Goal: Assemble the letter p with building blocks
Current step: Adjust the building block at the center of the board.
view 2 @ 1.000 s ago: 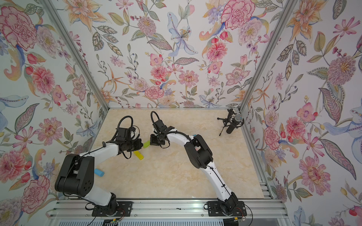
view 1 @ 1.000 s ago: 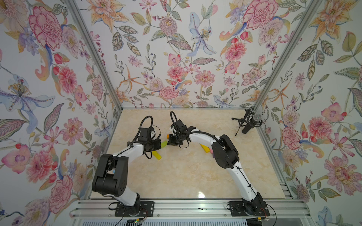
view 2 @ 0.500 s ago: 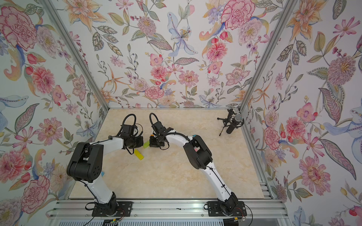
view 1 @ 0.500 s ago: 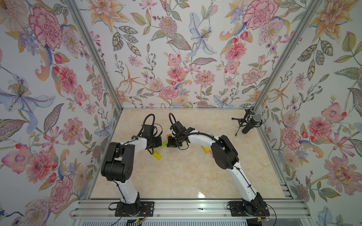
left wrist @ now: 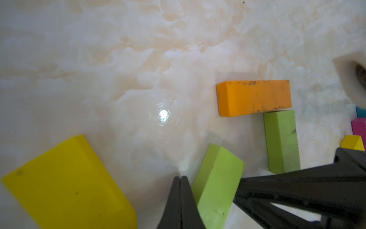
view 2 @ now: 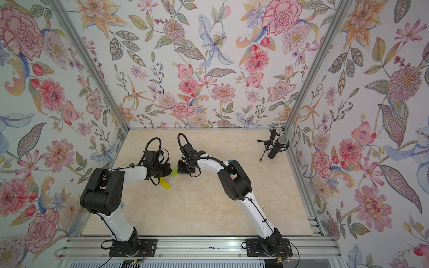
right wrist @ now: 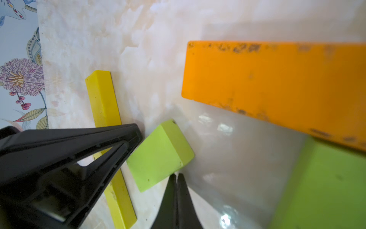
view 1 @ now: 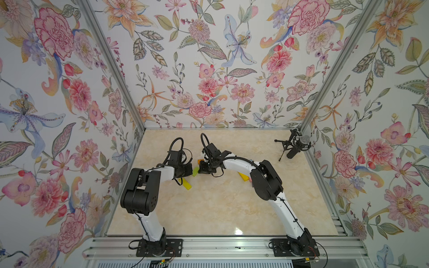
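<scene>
A loose lime green building block (left wrist: pixel 215 178) lies askew on the marble table, squeezed between my two grippers. My left gripper (left wrist: pixel 180 177) is shut, its tip against one long side of this block. My right gripper (right wrist: pixel 176 175) is shut too, its tip at the opposite corner of the same block (right wrist: pixel 160 154). An orange block (left wrist: pixel 253 97) and a second lime green block (left wrist: pixel 281 140) form a corner just beyond. A long yellow block (right wrist: pixel 105 99) lies on the left arm's side. In both top views the grippers meet at the lime block (view 1: pixel 195 171) (view 2: pixel 174 171).
Pink (left wrist: pixel 359 126), teal (left wrist: pixel 360 112) and small yellow (left wrist: pixel 353 142) blocks lie beyond the green one. Another yellow block (view 1: pixel 243 176) shows under the right arm. A microphone on a small tripod (view 1: pixel 294 146) stands at the back right corner. Flowered walls enclose the table.
The left arm has lowered its elbow and swung inward, and its gripper has slid right up to the lime block. The right gripper has barely moved.
</scene>
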